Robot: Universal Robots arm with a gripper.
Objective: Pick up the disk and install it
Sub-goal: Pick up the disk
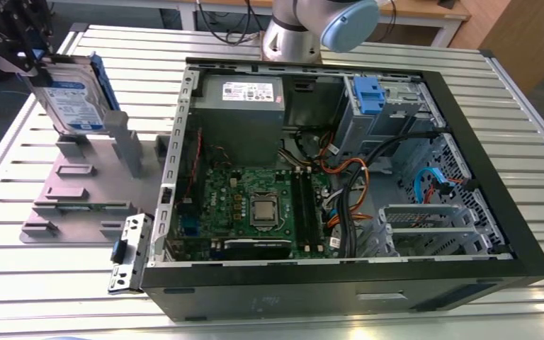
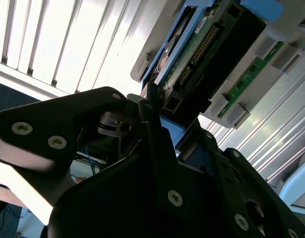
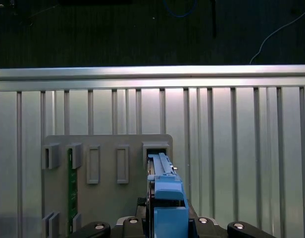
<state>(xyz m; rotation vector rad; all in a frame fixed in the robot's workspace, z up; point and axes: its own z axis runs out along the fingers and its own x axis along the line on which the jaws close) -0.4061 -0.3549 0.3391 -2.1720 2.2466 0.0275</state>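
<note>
Disk (image 1: 69, 95) held upright in jaws clamped on its blue rails, over grey holder plate (image 1: 74, 205) on table (image 1: 26, 283), at exterior view's left, apart from open computer case (image 1: 348, 283). Label face visible in exterior view; green circuit board (image 2: 192, 64) in second wrist view; rail edge (image 3: 165, 198) above plate slot (image 3: 156, 148) in first wrist view.

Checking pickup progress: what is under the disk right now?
Under the disk lies a grey holder plate with a slot directly below, on the slatted table. The disk's lower end is exposed.
</note>
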